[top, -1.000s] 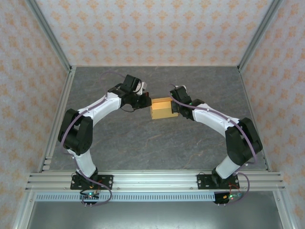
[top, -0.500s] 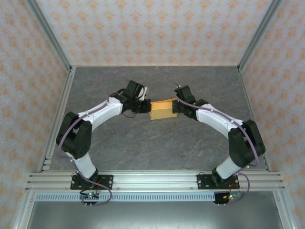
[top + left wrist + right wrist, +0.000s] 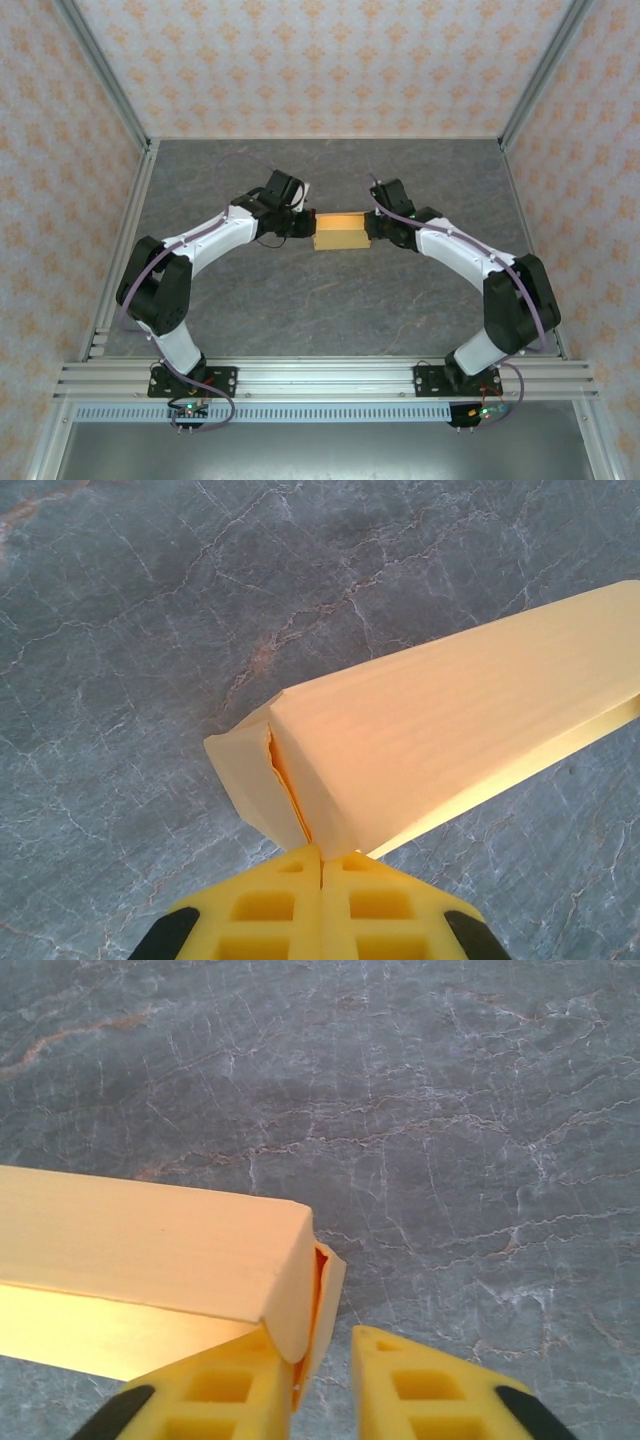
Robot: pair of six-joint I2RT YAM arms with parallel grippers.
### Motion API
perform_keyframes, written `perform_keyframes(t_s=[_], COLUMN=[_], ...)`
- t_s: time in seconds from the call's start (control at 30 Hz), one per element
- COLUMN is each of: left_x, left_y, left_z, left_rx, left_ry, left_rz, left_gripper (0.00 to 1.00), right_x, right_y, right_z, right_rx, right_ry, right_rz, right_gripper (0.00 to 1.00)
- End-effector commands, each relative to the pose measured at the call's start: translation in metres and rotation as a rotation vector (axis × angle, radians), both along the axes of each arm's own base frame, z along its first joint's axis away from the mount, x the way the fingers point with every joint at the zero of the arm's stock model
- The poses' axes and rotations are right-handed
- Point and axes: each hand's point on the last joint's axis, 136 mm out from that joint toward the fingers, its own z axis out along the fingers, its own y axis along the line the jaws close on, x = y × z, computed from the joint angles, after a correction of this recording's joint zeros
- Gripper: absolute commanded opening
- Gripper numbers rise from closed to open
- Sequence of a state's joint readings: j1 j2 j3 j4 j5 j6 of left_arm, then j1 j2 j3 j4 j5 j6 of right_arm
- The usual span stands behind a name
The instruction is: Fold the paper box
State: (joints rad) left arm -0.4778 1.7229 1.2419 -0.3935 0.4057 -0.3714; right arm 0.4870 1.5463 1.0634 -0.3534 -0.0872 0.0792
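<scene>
**Q.** Overhead view: where does the paper box point(image 3: 340, 232) lie?

**A.** Just above the frame's centre, on or just over the grey table point(image 3: 330, 315); which of the two cannot be told. Its long axis runs left to right across the picture, with one short end toward each arm.

**Q.** And the claws?

**A.** The left gripper point(image 3: 307, 222) meets the box's left end and the right gripper point(image 3: 373, 232) meets its right end. Neither arm is nearer, since each touches its own end.

**Q.** Left wrist view?

**A.** The fingers are pressed together at bottom centre, with no gap. The left end flap point(image 3: 250, 780) comes down to their tips, and the box runs away to the upper right. Whether a sliver of card is nipped cannot be told.

**Q.** Right wrist view?

**A.** The jaws are apart. The box runs off to the left, and the right end flap point(image 3: 328, 1285) hangs in the gap against the left-hand finger point(image 3: 230, 1390).

**Q.** So the coming move turns on what?

**A.** Probably the ends. Each flap lies straight ahead of its claw, on the box's own axis, so tucking would mean pressing inward along that line.
</scene>
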Motion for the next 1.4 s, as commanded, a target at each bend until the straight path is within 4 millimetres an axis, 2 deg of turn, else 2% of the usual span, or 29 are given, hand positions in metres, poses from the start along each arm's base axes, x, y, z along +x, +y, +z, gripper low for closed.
perform_keyframes(t_s=[0.0,0.33,0.6,0.93,1.03,1.2,1.37], left_x=[-0.02,-0.02,-0.02,-0.017,-0.016,-0.016,-0.015], left_y=[0.029,0.028,0.028,0.026,0.026,0.025,0.025], left_z=[-0.027,-0.026,-0.024,-0.019,-0.019,-0.018,-0.015], left_rx=[0.138,0.139,0.135,0.132,0.133,0.133,0.132], left_ry=[0.101,0.102,0.103,0.097,0.096,0.096,0.093], left_rz=[0.033,0.033,0.033,0.032,0.033,0.031,0.031], left_gripper=[0.0,0.0,0.0,0.0,0.0,0.0,0.0], right_x=[-0.016,-0.016,-0.015,-0.009,-0.005,0.014,0.032], right_y=[-0.017,-0.006,0.002,0.018,0.021,0.017,0.023], right_z=[-0.004,0.021,0.024,0.071,0.078,0.074,0.063], right_rx=[-0.041,0.094,0.163,0.435,0.477,0.501,0.526], right_ry=[0.056,0.043,0.061,0.006,-0.002,0.002,0.03], right_rz=[-0.012,0.037,0.063,0.125,0.129,0.055,0.017], right_gripper=[0.26,0.35,0.4,0.42,0.42,0.44,0.47])
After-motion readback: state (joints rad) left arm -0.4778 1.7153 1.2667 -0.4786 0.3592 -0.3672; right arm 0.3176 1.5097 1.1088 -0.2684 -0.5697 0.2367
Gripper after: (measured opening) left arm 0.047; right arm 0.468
